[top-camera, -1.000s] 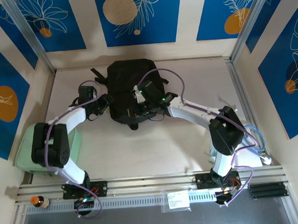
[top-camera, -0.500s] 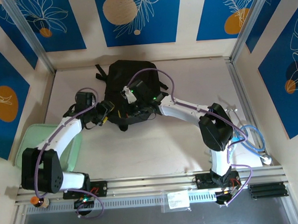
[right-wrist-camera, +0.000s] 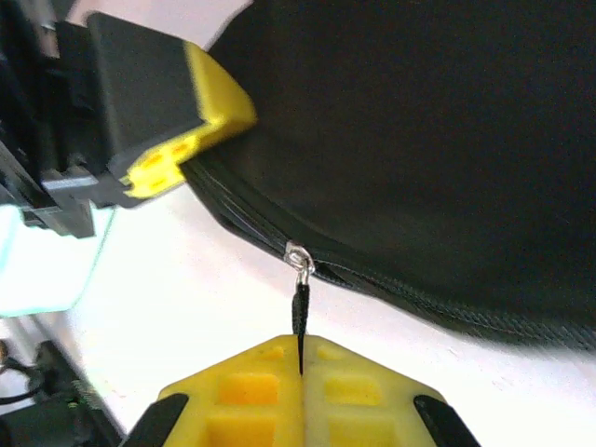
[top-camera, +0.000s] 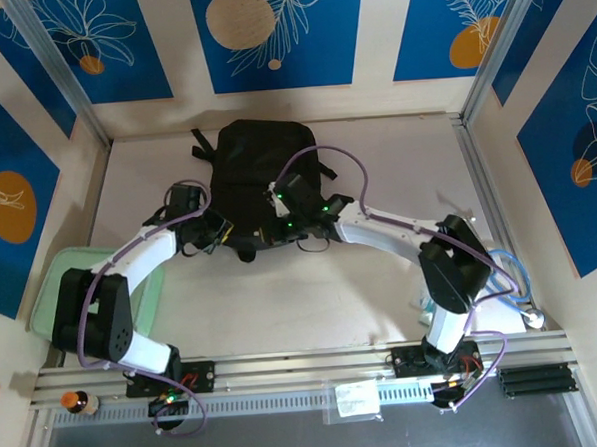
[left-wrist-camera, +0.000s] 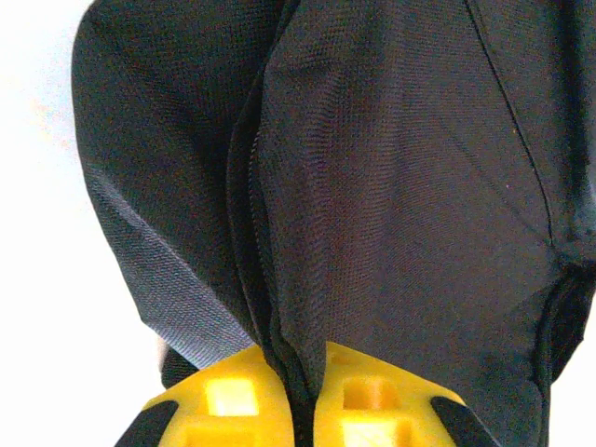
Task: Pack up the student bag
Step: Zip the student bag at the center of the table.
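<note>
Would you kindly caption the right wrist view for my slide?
Jaws of the right gripper pinch the zip pull on the student bag.

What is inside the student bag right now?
The student bag presents black outer fabric; its contents, if any, are covered. The right gripper pinches the zip pull, and the zip beside it shows no gap.

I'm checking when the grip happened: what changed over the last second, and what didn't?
The left hand reached in to the near left edge of the student bag and closed on a fold of its fabric. The bag shifted slightly left. The right hand stayed shut at the bag's near edge, where it pinches the zip pull.
</note>
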{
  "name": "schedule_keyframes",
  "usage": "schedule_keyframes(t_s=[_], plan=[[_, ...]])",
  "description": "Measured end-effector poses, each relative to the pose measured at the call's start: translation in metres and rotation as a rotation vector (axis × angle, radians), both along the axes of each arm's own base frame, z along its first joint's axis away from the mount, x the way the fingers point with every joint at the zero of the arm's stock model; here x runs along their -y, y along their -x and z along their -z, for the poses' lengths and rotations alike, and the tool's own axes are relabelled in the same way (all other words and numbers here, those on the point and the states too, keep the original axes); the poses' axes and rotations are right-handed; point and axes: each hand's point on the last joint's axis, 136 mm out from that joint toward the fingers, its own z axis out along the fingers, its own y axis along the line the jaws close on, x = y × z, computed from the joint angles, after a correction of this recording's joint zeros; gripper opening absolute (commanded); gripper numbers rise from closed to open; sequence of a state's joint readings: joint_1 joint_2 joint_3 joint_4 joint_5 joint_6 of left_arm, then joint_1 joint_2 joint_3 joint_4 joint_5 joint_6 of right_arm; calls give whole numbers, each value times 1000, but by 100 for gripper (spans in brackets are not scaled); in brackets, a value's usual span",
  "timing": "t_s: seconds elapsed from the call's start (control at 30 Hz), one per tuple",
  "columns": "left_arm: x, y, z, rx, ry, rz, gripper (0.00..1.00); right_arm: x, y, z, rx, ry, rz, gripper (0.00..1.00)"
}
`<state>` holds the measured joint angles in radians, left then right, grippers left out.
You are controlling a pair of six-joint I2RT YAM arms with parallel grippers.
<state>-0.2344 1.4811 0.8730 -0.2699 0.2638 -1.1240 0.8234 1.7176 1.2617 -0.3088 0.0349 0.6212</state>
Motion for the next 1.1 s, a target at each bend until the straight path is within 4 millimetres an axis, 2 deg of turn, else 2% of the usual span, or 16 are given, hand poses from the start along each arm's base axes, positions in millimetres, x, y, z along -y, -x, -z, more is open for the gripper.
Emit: schedule_keyframes(t_s=[0.17,0.3,0.43,0.57,0.63,0.77,0.87,1.0,1.1], plan=[[-1,-2,2,2,-11,4,0,44,-3,5,22,77,147,0],[-1,-2,1,10,-22,17,0,73,-18,13,-1,100,253,0],[-1,-2,2,19,-33,33,0,91,-33,14,-11,102,314,0],[-2,-1,2,25,-50,53,1,101,-46,12,-25,110,341,0],[-3,-1,3,28,-64,63,8,102,-54,9,-25,111,345,0],[-9,3,2,54,-132,123,33,104,-57,6,-22,112,322,0],[-19,8,-10,104,-212,182,46,102,-54,7,-29,108,295,0],[-19,9,-42,204,-281,293,52,101,-53,6,-33,102,273,0],[-7,3,-67,298,-320,398,55,100,-52,6,-43,92,266,0]])
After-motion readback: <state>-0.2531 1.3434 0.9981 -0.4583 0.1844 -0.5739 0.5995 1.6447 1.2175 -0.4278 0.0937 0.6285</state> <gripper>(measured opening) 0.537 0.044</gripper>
